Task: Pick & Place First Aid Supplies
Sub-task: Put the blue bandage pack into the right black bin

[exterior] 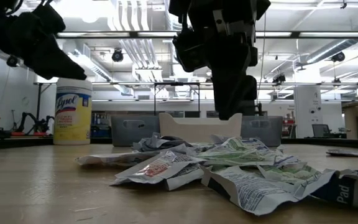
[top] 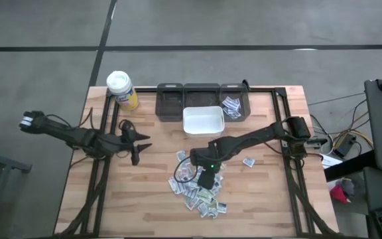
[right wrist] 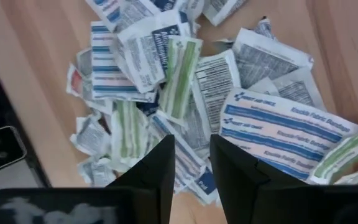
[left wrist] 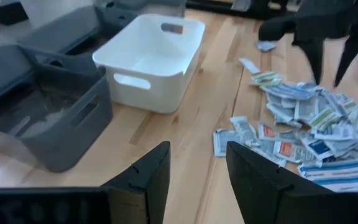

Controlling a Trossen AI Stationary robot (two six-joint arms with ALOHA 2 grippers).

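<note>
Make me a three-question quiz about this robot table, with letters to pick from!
1. Where is the right gripper?
A. over the pile of packets
B. inside the white bin
C. beside the yellow bottle

2. How many dark bins stand in a row behind the white bin?
A. one
B. three
C. five

3. What is in the white bin?
A. a heap of packets
B. the bottle
C. nothing that shows

Answers:
1. A, the high view shows the right arm reaching down over the pile.
2. B, three dark bins sit side by side at the table's far edge.
3. C, the left wrist view looks into it and shows only bare white.
</note>
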